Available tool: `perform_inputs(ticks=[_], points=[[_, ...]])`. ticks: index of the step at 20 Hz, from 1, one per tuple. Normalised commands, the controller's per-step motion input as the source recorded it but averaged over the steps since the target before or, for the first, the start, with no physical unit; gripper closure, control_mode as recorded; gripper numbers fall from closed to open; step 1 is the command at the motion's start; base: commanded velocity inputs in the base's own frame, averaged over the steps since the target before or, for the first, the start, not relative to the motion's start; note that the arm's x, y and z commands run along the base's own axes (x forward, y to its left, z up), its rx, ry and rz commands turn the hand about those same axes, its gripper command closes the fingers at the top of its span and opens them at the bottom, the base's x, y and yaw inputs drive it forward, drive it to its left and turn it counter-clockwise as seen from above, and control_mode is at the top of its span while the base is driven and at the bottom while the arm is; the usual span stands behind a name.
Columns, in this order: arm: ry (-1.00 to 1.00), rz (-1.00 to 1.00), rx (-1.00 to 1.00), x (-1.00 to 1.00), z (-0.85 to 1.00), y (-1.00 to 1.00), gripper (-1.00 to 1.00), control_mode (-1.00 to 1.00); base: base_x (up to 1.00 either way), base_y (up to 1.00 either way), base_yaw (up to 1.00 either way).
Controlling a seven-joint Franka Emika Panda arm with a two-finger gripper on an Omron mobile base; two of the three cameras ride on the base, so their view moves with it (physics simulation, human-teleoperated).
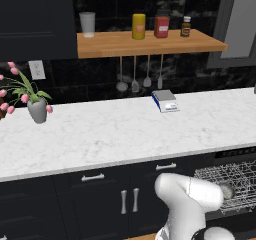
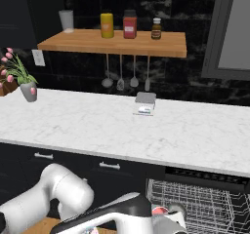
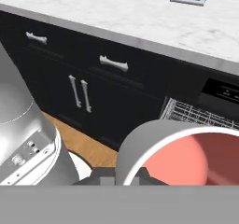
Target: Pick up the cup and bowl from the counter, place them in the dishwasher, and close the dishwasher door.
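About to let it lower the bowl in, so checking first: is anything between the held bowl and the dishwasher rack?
Nothing visible blocks it. The end effector grips the grey, red-lined bowl low before the cabinets, and the wire rack lies open beside it.

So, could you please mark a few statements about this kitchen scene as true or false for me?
1. The grey bowl with a red inside sits on the white marble-look counter. False: the shut claw holds it low before the dark cabinets.
2. The black dishwasher is open, its silver wire rack showing. True.
3. The pink-flowered plant in a grey pot stands on the wooden wall shelf. False: it stands on the counter.
4. Metal utensils hang under the shelf. True.
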Motion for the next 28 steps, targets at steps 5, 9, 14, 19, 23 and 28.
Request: perform_inputs(ticks=[5,9,14,19,23,28], points=[[-0.01,-0.07,0.15,0.19,-0.16,0.05,1.00,-1.00,0.00,0.00,0.00],[0.00,-0.03,0.14,0.12,-0.30,0.00,1.00,-1.00,0.00,0.00,0.00],[-0.02,0.00,0.02,0.04,-0.26,-0.02,1.00,-1.00,0.00,0.00,0.00],[-0.18,0.01,0.06,0.06,-0.32,0.00,1.00,-1.00,0.00,0.00,0.00],[-0.05,0.00,0.04,0.20,-0.06,0.00,1.00,-1.00,0.00,0.00,0.00],[0.01,0.00,0.00,0.40,-0.09,0.07,1.00,-1.00,0.00,0.00,0.00]])
